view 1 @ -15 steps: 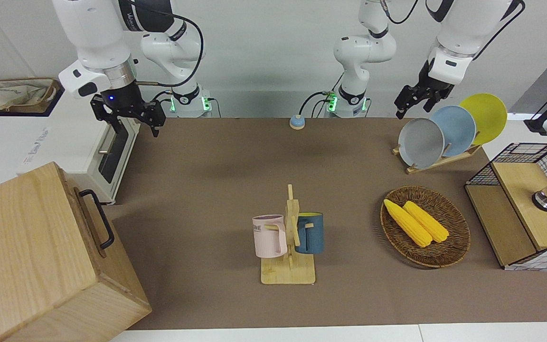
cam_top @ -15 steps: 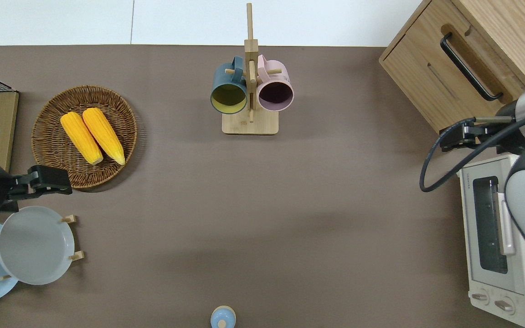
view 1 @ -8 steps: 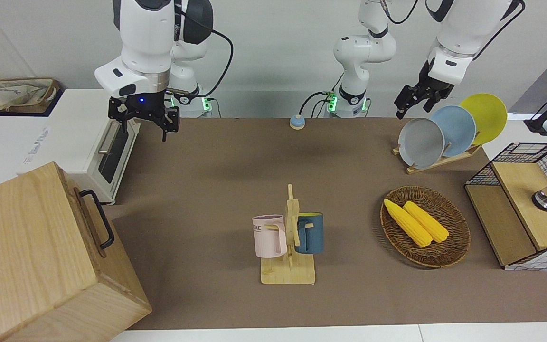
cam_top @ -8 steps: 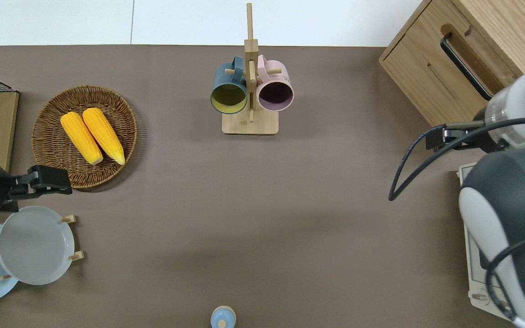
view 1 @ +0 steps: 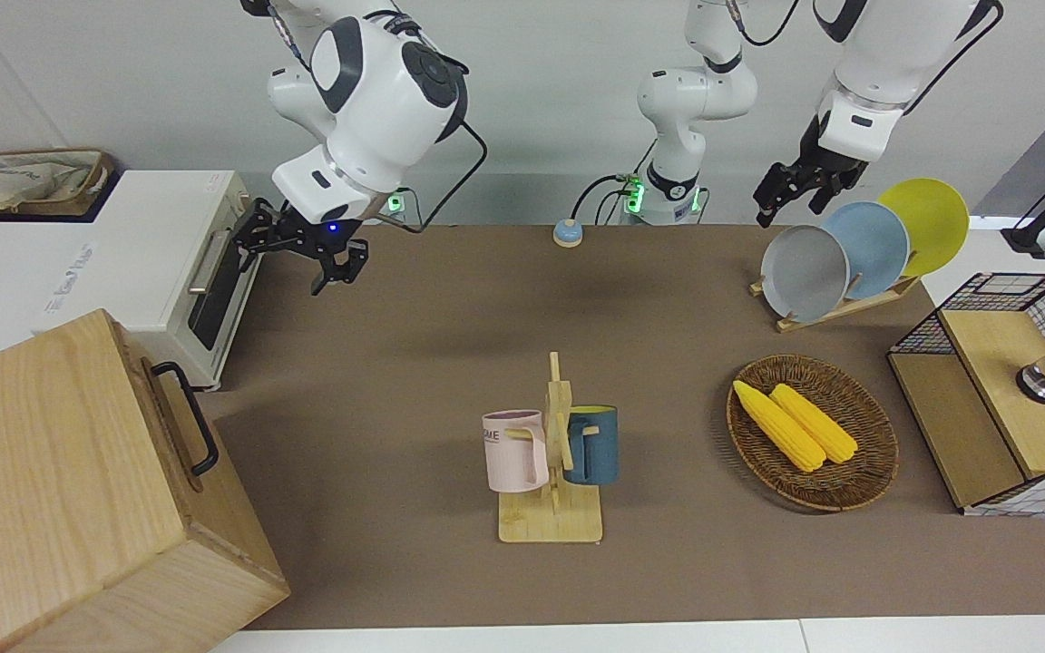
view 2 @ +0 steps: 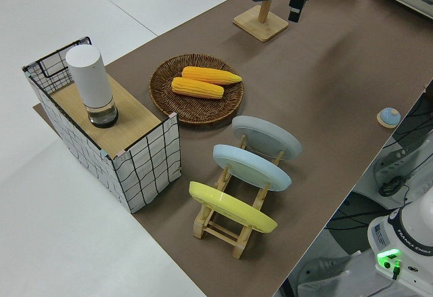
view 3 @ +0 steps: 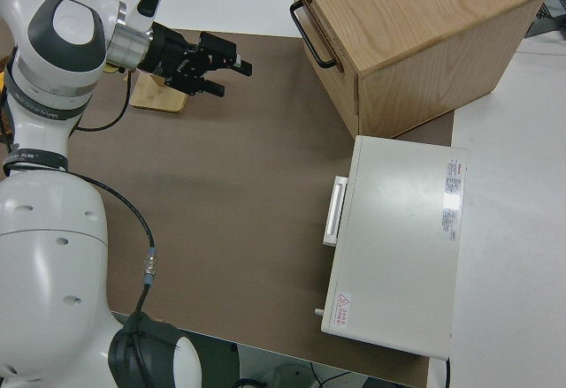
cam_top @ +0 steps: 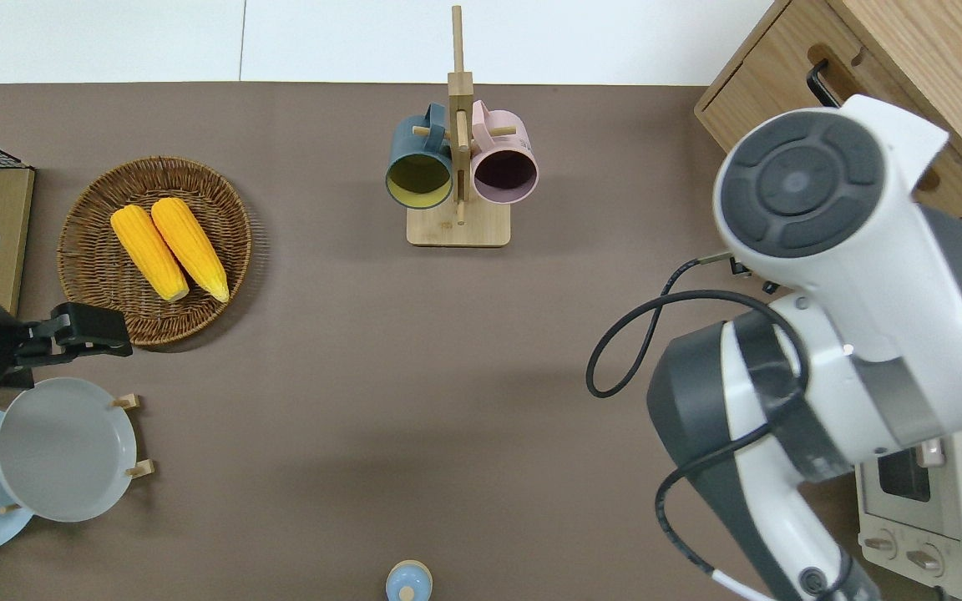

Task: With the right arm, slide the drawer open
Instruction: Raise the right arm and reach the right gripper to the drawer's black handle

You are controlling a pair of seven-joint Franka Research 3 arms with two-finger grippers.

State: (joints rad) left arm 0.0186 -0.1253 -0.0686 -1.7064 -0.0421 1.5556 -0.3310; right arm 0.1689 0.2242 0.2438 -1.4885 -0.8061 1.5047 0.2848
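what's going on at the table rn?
The right arm is working; its hand is up in the air over the brown mat, fingers open, holding nothing and not touching anything. The drawer in the wooden cabinet at the right arm's end of the table looks shut, and its black handle is untouched. The white toaster oven sits beside the cabinet, nearer to the robots. The left arm is parked.

Drawer (view 1: 180, 426) in cabinet (view 1: 60, 490) at right arm's end, farther from robots than toaster oven (view 1: 169, 272); mug rack (view 1: 551, 490) mid-tabletop (view 1: 414, 381).
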